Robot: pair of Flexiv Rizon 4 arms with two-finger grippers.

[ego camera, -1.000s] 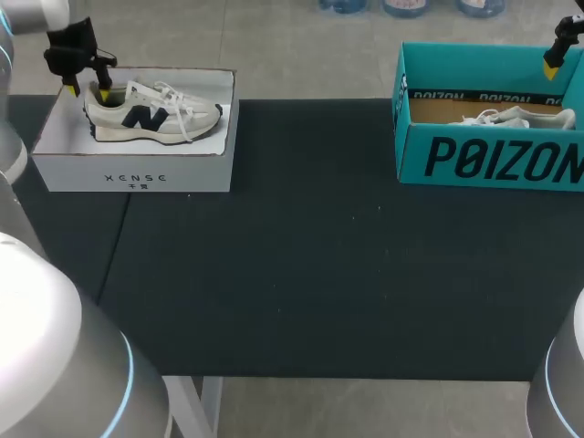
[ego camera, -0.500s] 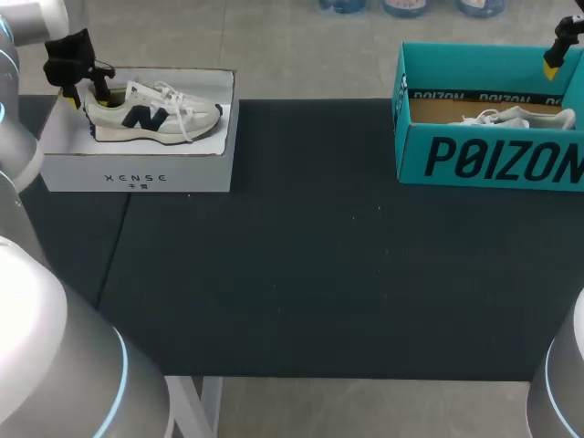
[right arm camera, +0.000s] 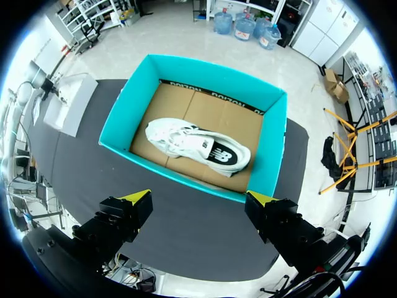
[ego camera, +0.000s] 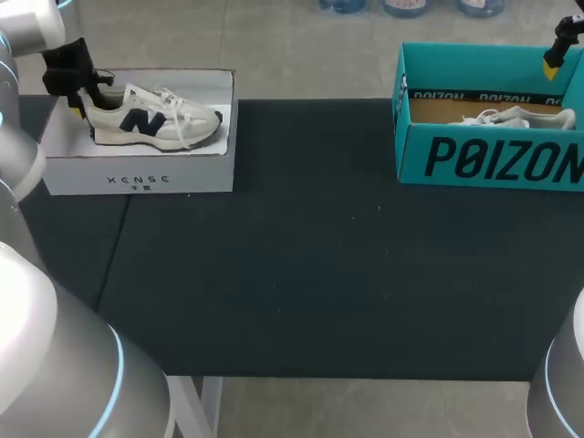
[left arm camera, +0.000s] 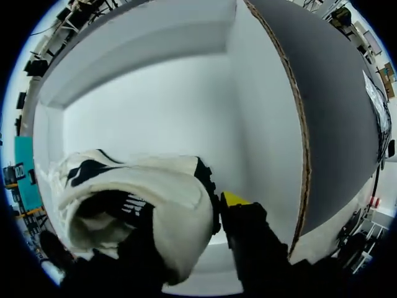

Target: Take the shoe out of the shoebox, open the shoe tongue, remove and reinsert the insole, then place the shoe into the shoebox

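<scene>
Left gripper (left arm camera: 189, 214) is clamped on the shoe (ego camera: 153, 117) by its heel collar, one finger inside, I'd guess to lift it from the white shoebox (ego camera: 137, 173) at ten o'clock. Right gripper (right arm camera: 198, 208) hangs spread, empty, above the teal box (right arm camera: 124, 118) at two o'clock

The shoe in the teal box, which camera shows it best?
Right wrist view: looking down into the teal box, it shows the whole white shoe. Head view catches only its top over the box wall. Left wrist view shows the other shoe instead, in the left pincer.
</scene>
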